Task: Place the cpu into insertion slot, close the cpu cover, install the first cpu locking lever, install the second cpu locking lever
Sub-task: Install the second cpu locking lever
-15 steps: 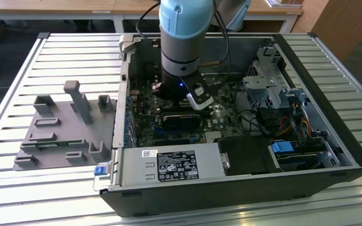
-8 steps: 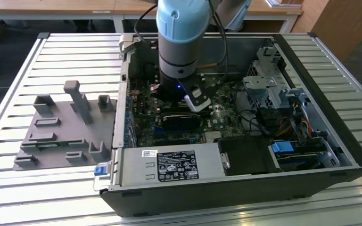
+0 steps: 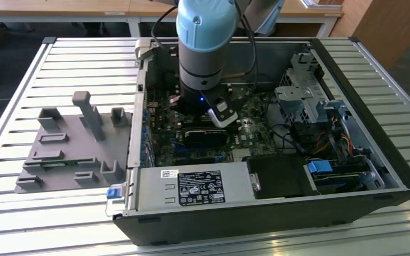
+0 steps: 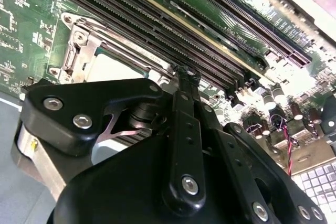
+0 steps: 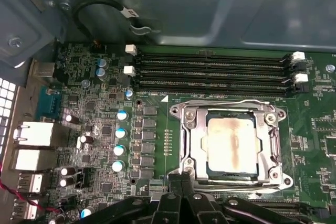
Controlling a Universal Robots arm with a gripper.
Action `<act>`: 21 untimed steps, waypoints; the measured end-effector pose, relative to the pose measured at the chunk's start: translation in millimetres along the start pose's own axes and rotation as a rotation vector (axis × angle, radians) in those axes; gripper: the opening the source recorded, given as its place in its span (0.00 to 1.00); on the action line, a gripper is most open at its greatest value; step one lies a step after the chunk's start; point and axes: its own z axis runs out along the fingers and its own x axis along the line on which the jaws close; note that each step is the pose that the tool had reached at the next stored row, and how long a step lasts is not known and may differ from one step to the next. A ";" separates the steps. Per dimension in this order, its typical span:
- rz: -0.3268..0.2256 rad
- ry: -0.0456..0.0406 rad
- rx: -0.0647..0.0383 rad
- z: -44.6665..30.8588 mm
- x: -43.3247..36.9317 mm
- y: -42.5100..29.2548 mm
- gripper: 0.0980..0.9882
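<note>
Hanging low inside the open computer case (image 3: 376, 160), the arm's gripper (image 5: 181, 179) sits at the near edge of the insertion slot (image 5: 185, 129), its black fingers (image 5: 175, 187) pressed together with nothing between them. In the first wrist view the cpu (image 5: 232, 145) lies seated in the socket, and the cpu cover (image 5: 273, 135) frames it, folded flat. The memory slots (image 5: 210, 72) run just beyond the socket. In the exterior view a grey fixture (image 3: 73, 144) sits at the left of the frame.
</note>
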 end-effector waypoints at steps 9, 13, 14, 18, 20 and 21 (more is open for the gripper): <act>0.000 -0.0002 -0.010 4.6 1.8 1.9 0.02; 0.000 -0.0002 -0.014 5.2 2.0 1.9 0.02; 0.000 -0.0001 -0.015 5.2 2.1 1.9 0.02; 0.000 -0.0003 -0.015 3.4 2.1 2.3 0.02; 0.000 -0.0003 -0.015 0.5 2.1 3.1 0.02; 0.000 -0.0002 -0.015 -1.4 2.1 3.7 0.02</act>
